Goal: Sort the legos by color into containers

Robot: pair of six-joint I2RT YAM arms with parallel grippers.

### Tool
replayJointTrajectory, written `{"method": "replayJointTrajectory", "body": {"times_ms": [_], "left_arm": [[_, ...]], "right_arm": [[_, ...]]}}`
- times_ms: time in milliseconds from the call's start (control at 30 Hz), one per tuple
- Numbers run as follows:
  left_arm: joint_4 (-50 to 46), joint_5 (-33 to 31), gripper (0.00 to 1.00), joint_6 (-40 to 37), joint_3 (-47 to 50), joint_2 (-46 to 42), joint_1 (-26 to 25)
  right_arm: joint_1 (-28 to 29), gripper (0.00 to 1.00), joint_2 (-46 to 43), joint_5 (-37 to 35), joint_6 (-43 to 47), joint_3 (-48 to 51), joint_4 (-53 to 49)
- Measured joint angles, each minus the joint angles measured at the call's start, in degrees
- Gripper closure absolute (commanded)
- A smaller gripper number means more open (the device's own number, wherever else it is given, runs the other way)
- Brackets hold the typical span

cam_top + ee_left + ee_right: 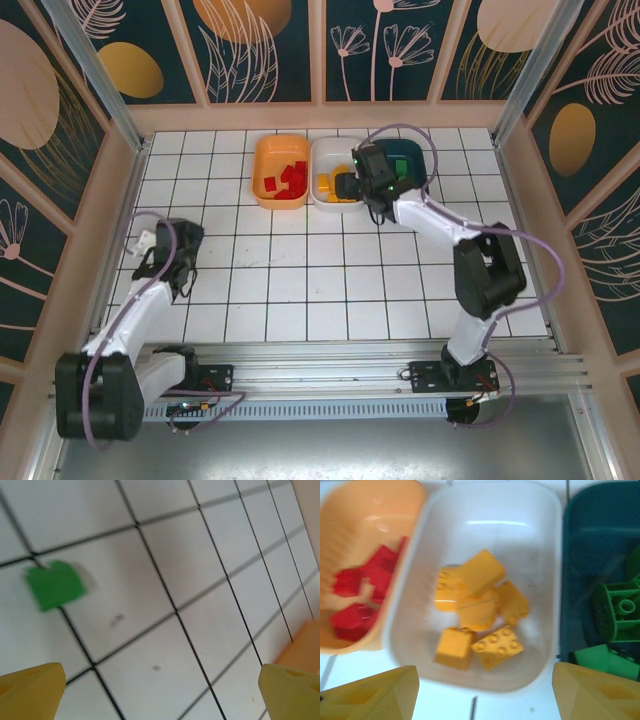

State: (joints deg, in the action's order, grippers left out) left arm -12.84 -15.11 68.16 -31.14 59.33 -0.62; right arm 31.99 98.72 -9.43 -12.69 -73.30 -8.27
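Holding the left gripper [160, 680] wide open and low over the white tiled table [200, 555], yellow fingertips [30, 690] far apart and clasping nothing. Lying on the tiles ahead of the left fingertip: one green lego [55, 585], blurred, crossing a black grout line and well apart from everything else. Leaving bare tile all around it, with free room on every side. Edging in at the right border of the left wrist view: a corner of the orange bin [305, 647].

Sitting side by side in a row near the back wall [320, 115]: the orange bin, the white bin [485, 510] and the dark teal bin [600, 520]. Carrying red legos [357, 595] in the orange one, yellow-orange legos [475, 610] heaped mid-floor in the white one, and green legos [615, 610] in the teal one. Hovering above the white bin's near rim: the right gripper [485, 690], spread open and empty. Leaving open tiles between the bins and the arm bases.
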Motion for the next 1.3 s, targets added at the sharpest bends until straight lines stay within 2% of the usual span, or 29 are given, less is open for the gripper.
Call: {"method": "replayJointTrajectory", "body": {"times_ms": [133, 267, 467, 667, 933, 1133, 1300], "left_arm": [[-2.01, 5.18, 0.01, 0.39, 0.24, -2.49, 6.88], [-2.73, 11.43, 0.02, 0.24, 0.15, 0.76, 12.98], [-6.34, 15.61, 0.04, -0.42, -2.86, 6.27, 17.38], [-7.45, 17.31, 0.06, -0.42, -7.17, 12.83, 19.04], [-7.3, 19.37, 0.25, 0.46, -9.18, 20.57, 19.47], [-7.17, 17.62, 0.27, 0.59, -9.49, 21.77, 20.31], [-6.36, 17.88, 0.29, -0.55, -10.27, 26.25, 22.18]], "right_arm": [[4.33, 0.28, -8.68, -0.31, -2.84, 10.8, 5.75], [7.02, 0.28, -14.53, -1.64, -6.51, 23.28, 10.12], [7.69, 0.26, -21.46, -2.99, -8.96, 34.93, 12.96], [5.25, 0.26, -25.88, -2.99, -8.9, 37.27, 15.87], [3.78, 0.26, -26.05, -2.29, -8.9, 37.79, 16.94], [3.78, 0.27, -26.05, -2.08, -8.9, 37.83, 17.11], [3.78, 0.27, -26.05, -2.08, -8.9, 37.83, 17.11]]}}
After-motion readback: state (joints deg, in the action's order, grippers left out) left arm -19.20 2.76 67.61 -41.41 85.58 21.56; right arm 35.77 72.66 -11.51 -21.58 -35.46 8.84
